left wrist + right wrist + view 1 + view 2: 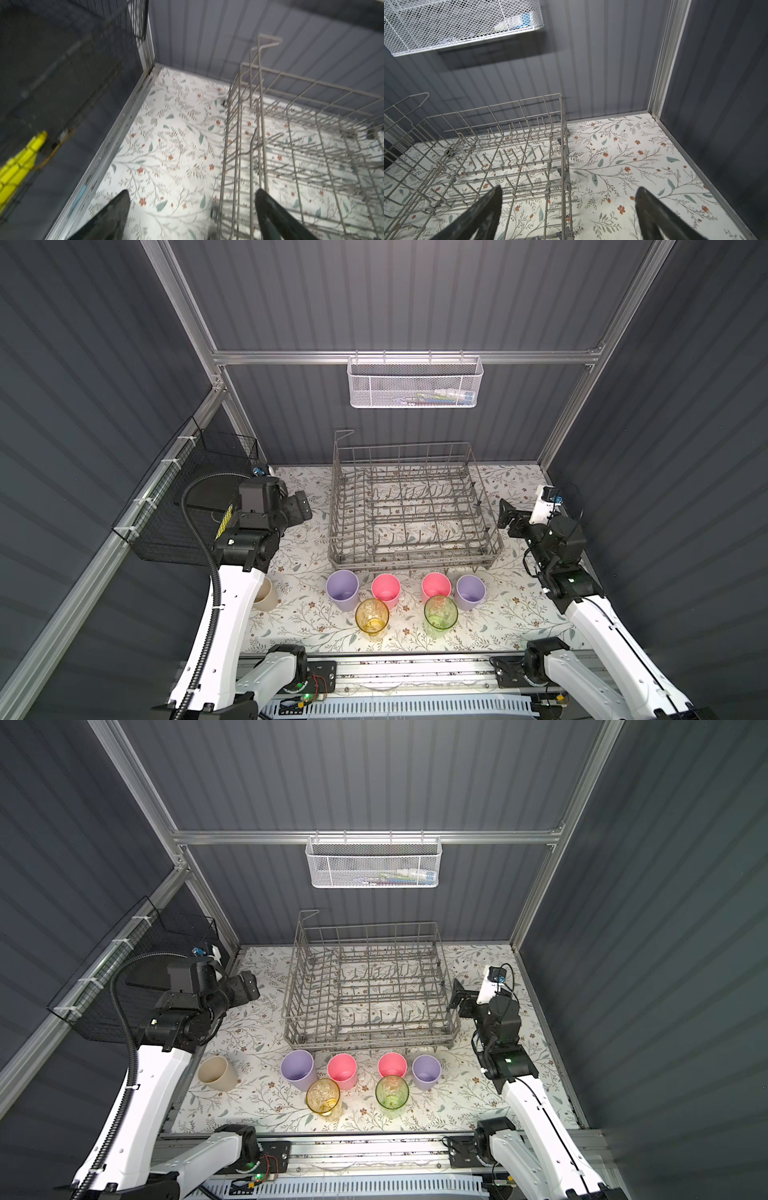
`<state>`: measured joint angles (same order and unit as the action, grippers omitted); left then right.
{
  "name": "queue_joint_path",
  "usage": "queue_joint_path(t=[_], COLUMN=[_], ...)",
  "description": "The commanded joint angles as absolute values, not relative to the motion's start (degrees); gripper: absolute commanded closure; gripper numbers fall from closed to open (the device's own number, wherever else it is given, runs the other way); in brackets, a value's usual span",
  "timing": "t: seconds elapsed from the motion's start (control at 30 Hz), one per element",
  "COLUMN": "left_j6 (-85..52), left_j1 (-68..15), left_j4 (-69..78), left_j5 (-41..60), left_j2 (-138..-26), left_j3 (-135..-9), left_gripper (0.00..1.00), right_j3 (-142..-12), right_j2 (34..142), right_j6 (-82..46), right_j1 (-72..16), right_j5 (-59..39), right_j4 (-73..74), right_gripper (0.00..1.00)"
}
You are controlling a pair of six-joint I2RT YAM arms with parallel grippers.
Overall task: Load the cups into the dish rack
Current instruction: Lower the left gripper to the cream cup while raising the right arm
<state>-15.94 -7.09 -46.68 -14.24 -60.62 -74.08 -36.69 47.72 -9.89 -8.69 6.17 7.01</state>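
Floral-print surface fills a grey-panelled booth. The rack sits at its back middle, empty: bare tines, no cup inside.

All seven cups stand upright, mouths up, in front of it, probably laid out so either arm can reach them. In a row just before the rack's front wall are lilac, pink, pink and lilac. Close against that row, nearer the robot, are yellow and green. The beige one stands apart, beside the left arm.

Near the rack's left wall the left hand hovers, fingers spread, holding nothing. Opposite, the right hand is likewise spread and empty. Loading looks not yet begun.

On the back wall the white basket holds small items too blurred to name. Inside the black basket shows something yellow, perhaps a bottle.
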Motion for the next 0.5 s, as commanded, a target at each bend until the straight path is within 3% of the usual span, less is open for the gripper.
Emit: queue_joint_path(t=[0.0, 0.47], left_j6=[-20.59, -30.51], left_j1=[-7.21, -6.74], left_j4=[-59.55, -69.72], left_j5=[-10.84, -10.58], left_j2=[-58.08, -58.68], left_j3=[-69.9, -62.58], left_gripper=[0.09, 0.1], right_j3=[-37.98, -36.8], right_j2=[48.01, 46.52], right_j6=[-11.16, -11.51], right_j1=[-8.98, -9.05], right_j5=[4.28, 2.18], right_j4=[6.4, 5.41], right_gripper=[0.01, 0.01])
